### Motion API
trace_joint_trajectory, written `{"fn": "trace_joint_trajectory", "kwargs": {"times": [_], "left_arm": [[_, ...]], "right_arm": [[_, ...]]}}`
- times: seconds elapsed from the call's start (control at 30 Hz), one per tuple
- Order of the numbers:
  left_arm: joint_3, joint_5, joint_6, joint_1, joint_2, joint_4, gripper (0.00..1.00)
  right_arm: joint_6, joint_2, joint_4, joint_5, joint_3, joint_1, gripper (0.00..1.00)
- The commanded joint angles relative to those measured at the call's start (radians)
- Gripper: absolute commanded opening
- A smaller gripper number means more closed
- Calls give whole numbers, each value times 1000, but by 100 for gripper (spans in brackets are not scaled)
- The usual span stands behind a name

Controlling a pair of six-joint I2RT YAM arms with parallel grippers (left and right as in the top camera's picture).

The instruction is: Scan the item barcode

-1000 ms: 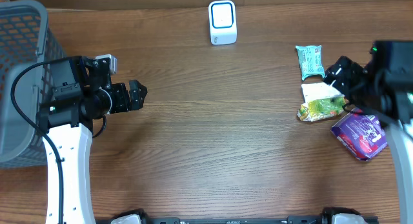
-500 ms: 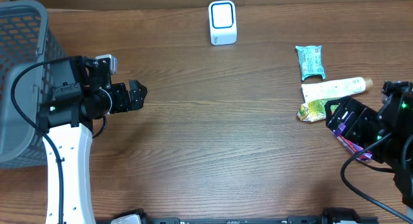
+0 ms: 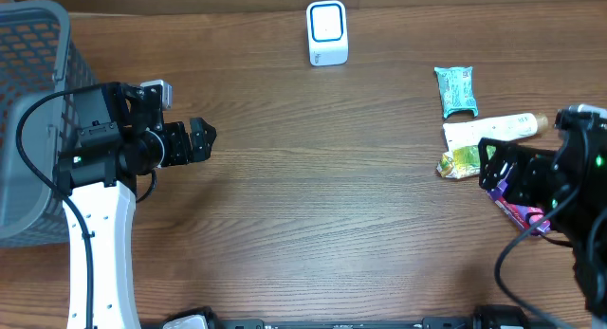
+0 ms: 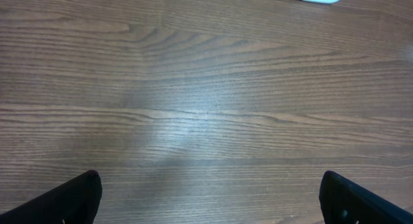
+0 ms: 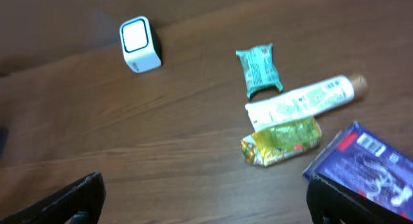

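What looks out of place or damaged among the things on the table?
Nothing is spilled or broken. Only the yellow-green packet looks crumpled, lying close beside the white tube. The teal packet and blue package look intact.

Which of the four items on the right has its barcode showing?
The purple packet, frontmost of the group: a white barcode patch sits at its upper corner. None is discernible on the teal pouch, white tube or yellow-green packet.
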Motion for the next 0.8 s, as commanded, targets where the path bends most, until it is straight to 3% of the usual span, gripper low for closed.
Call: {"fn": "trace_joint_trajectory", "kwargs": {"times": [0.0,0.47,0.6,0.77], "left_arm": [[13,11,9,-5,-5,1,99],[13,11,9,-5,-5,1,100],[13,11,8,-5,-5,1,100],[13,11,8,-5,-5,1,100]], "right_arm": [[-61,-132,120,-2,-145,5,100],[-60,-612,891,53,-927,19,100],[-60,-727,1032,78,-1096,55,100],[-60,-831,1059,115,-1203,79,100]]}}
